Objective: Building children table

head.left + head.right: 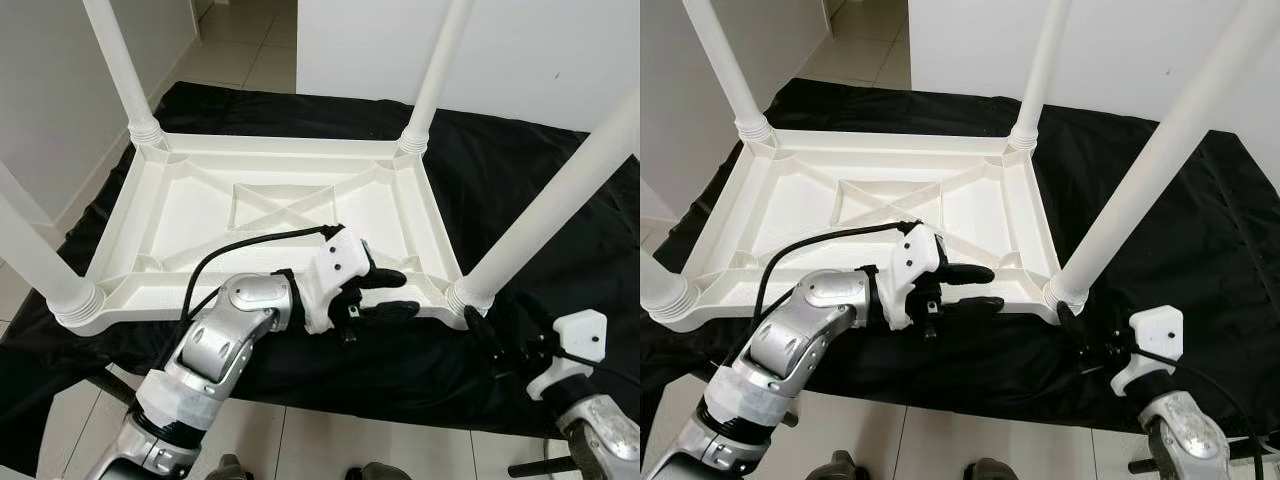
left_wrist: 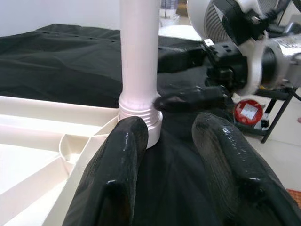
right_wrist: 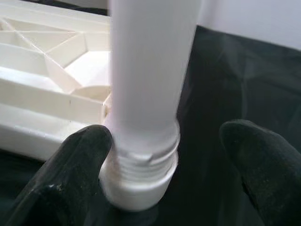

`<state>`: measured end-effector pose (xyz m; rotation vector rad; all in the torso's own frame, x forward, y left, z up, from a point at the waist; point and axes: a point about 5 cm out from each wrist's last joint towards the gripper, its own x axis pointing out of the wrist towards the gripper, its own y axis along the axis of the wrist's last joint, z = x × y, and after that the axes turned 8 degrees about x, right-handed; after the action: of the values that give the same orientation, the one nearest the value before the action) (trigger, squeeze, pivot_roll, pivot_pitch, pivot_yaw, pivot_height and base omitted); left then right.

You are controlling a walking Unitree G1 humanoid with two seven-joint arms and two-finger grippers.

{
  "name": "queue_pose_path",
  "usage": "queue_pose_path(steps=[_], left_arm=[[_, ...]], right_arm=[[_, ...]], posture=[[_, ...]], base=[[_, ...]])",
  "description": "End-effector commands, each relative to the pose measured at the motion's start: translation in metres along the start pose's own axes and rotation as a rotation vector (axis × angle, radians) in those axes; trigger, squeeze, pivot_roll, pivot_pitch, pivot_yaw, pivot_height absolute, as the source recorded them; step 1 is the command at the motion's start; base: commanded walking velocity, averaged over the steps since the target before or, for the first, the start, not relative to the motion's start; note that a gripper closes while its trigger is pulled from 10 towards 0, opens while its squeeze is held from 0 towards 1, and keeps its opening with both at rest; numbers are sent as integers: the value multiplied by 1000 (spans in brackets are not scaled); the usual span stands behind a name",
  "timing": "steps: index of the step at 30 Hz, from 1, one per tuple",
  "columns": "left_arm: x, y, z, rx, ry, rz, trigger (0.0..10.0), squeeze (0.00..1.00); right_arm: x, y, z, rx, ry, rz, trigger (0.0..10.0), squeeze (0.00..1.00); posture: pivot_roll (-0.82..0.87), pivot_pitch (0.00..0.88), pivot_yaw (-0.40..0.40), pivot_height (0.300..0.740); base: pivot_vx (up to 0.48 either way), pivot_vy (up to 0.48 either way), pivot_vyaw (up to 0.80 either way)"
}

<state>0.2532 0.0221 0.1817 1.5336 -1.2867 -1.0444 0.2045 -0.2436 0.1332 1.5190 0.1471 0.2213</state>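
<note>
White tabletop [image 1: 270,215]: upside down on black cloth [image 1: 520,200], four legs up.
Left claw [image 1: 392,294]: fingers apart, beside the near rim.
Right claw [image 3: 164,165]: spread wide around near right leg [image 3: 146,94] at its threaded base, one finger [image 3: 75,165] touching.

Four legs [image 1: 543,216] stand at tabletop [image 1: 200,215] corners; frame centre between them open. Lower right: right gripper [image 1: 1077,328] fingers straddle near leg, left gripper [image 1: 385,294] just beside.
</note>
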Motion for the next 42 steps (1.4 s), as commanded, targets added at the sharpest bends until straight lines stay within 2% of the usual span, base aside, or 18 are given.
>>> queue_pose_path(steps=[1, 2, 3, 8, 12, 17, 22, 27, 28, 29, 30, 31, 32, 41, 42], left_arm=[[1, -5, -5, -11, 144, -49, 10000, 0], [1, -5, -5, -11, 144, -49, 10000, 0], [5, -6, -5, -9, 169, -57, 10000, 0], [7, -5, -5, -10, 171, -51, 10000, 0], [13, -6, 1, -16, 178, -51, 10000, 0], [16, -7, 2, -17, 195, -56, 10000, 0], [26, -14, 4, -64, 257, -67, 10000, 0], [30, -14, 5, -65, 267, -67, 10000, 0], [31, -14, 6, -61, 267, -66, 10000, 0], [31, -14, 6, -57, 266, -65, 10000, 0], [31, -13, 5, -59, 268, -58, 10000, 0], [31, -13, 5, -59, 268, -58, 10000, 0], [32, -13, 5, -61, 268, -53, 10000, 0], [36, -13, 5, -64, 259, -38, 10000, 0], [37, -13, 6, -67, 265, -36, 10000, 0]], right_arm=[[2, -3, 0, -7, 8, -11, 10000, 0], [2, -3, 0, -7, 8, -11, 10000, 0], [11, -3, -1, -14, 32, -5, 10000, 0], [15, -3, -1, -14, 39, -2, 10000, 0], [32, -3, -3, -19, 69, 11, 10000, 0], [38, -3, -4, -22, 82, 15, 10000, 0], [56, -2, -7, -32, 121, 29, 10000, 0], [62, -1, -6, -46, 135, 33, 10000, 0], [62, -1, -6, -49, 138, 33, 7569, 0], [63, -1, -5, -51, 138, 32, 7569, 0], [62, -2, -4, -42, 140, 27, 1020, 0], [62, -2, -4, -42, 140, 27, 1020, 0], [61, -3, -4, -33, 141, 21, 0, 0], [55, -13, -5, -6, 122, -9, 0, 0], [54, -15, -5, -3, 108, -13, 3647, 0]], posture=[[7, 13, -42, 740], [7, 13, -42, 740], [16, 12, -46, 740], [18, 12, -48, 740], [32, 16, -56, 740], [35, 18, -59, 740], [42, 17, -67, 740], [43, 17, -69, 740], [43, 17, -69, 740], [41, 17, -70, 740], [39, 19, -72, 740], [39, 19, -72, 740], [38, 20, -73, 740], [21, 26, -70, 740], [18, 26, -68, 740]], base=[[0, 0, 0], [0, 0, 0], [0, 0, 0], [0, 0, 0], [0, 0, 0], [0, 0, 0], [0, 0, 0], [0, 0, 0], [0, 0, 0], [0, 0, 0], [0, 0, 0], [0, 0, 0], [0, 0, 0], [0, 0, 0], [0, 0, 0]])
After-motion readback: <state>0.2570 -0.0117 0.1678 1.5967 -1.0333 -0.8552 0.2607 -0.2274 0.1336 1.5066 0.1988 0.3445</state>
